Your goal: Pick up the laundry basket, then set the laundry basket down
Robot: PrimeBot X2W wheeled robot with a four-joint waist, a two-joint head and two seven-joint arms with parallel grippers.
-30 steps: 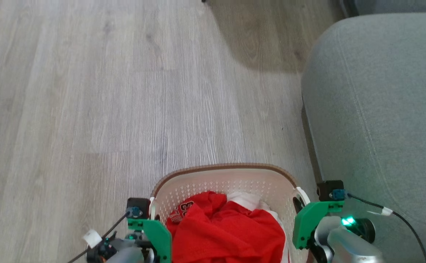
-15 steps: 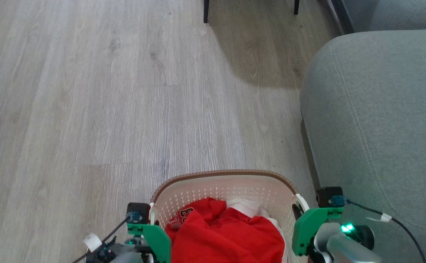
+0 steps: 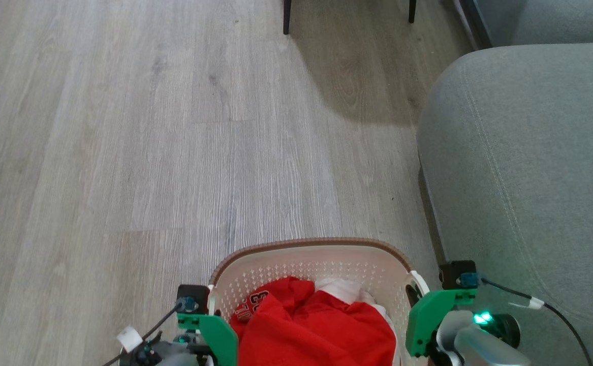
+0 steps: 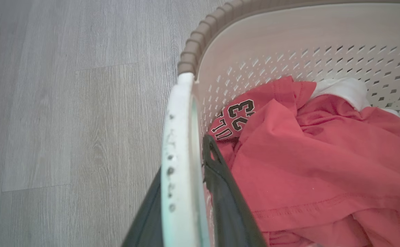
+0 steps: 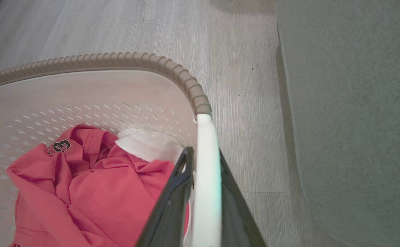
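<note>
So the basket [image 3: 310,243] sat right up against the robot, slung between both arms, long axis running side to side, handle to handle. The left gripper [image 4: 182,157] was clamped on the left handle [image 4: 179,113], one finger inside the wall, one outside. The right gripper [image 5: 203,154] pinched the right handle [image 5: 205,137] the same way. Neither arm was nearer, so I'd guess the set-down needs both dropping evenly. The sofa [image 3: 520,178] was just beside its right end, with floor [image 3: 174,152] ahead. Couldn't tell if it was lifted.
</note>
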